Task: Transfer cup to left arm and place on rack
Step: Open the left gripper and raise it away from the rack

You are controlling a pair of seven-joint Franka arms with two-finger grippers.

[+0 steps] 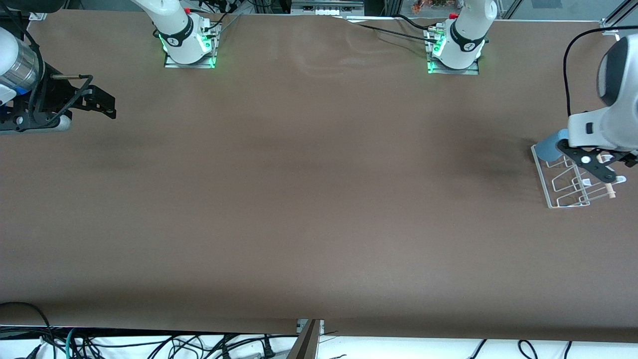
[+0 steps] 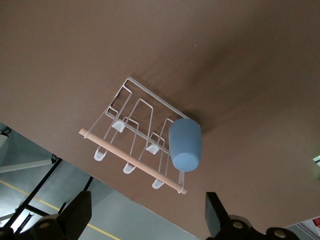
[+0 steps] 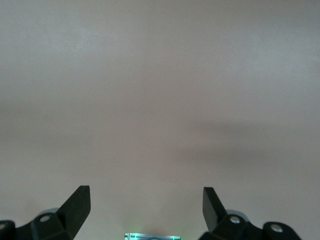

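The light-blue cup (image 1: 552,146) rests on the white wire rack (image 1: 563,192), at the rack's end farther from the front camera. In the left wrist view the cup (image 2: 185,145) sits tilted over the prongs of the rack (image 2: 135,117), beside the wooden rod (image 2: 131,160). My left gripper (image 1: 610,167) hangs above the rack, open and empty; in its own view (image 2: 147,215) the jaws stand wide apart and clear of the cup. My right gripper (image 1: 94,107) is open and empty over the right arm's end of the table, and its own view (image 3: 146,205) shows bare table and a bit of a metal base plate at the bottom edge.
The rack stands close to the table's edge at the left arm's end, with the floor (image 2: 60,190) showing past it. The brown table top (image 1: 319,199) stretches between the two arms. The arm bases (image 1: 189,47) stand along the edge farthest from the front camera.
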